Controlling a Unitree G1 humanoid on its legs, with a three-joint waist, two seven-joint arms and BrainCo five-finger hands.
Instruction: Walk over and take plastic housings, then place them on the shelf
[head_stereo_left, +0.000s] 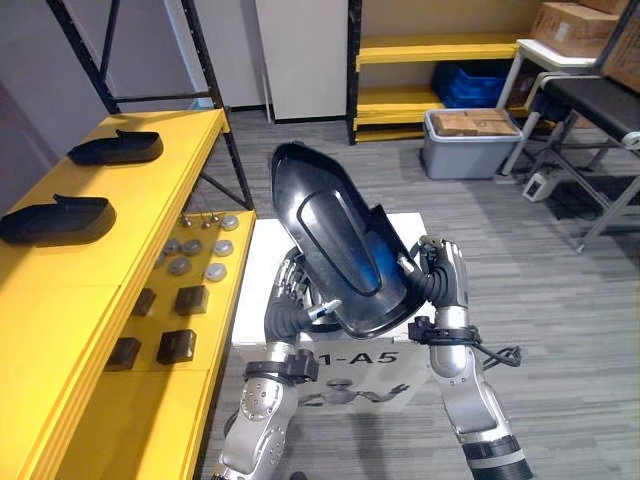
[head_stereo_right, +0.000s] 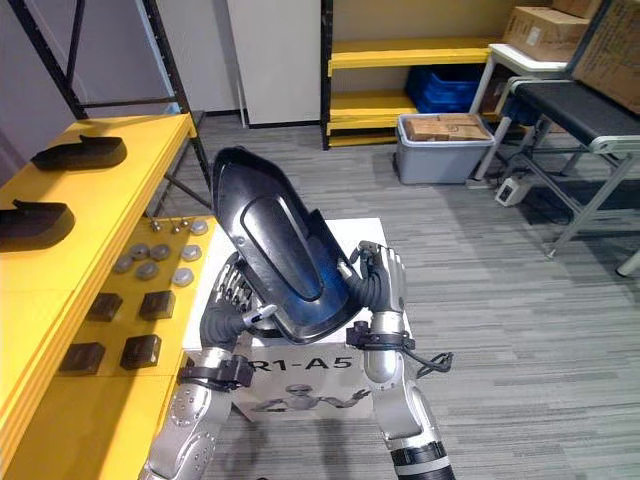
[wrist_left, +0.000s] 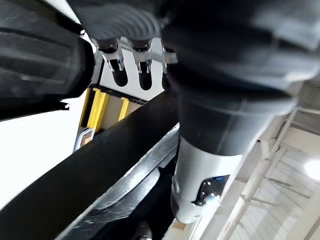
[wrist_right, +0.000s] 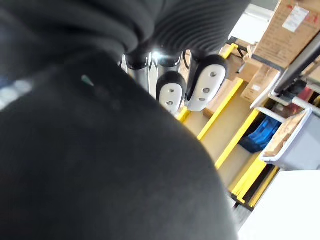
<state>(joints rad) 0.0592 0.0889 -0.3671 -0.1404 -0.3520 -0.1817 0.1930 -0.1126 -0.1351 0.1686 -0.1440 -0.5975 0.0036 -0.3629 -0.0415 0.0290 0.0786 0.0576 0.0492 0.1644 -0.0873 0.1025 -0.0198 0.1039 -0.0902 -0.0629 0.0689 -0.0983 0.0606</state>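
Note:
I hold a large black glossy plastic housing tilted up before my chest, its hollow side facing me. My left hand grips its lower left edge, and in the left wrist view the housing's rim runs between the thumb and the fingers. My right hand clasps the right edge with curled fingers over the dark shell. To my left stands the yellow shelf, where two more black housings lie.
A lower yellow level carries small black blocks and grey discs. A white box stands under my hands. Ahead are a grey bin, another yellow rack and a black bench.

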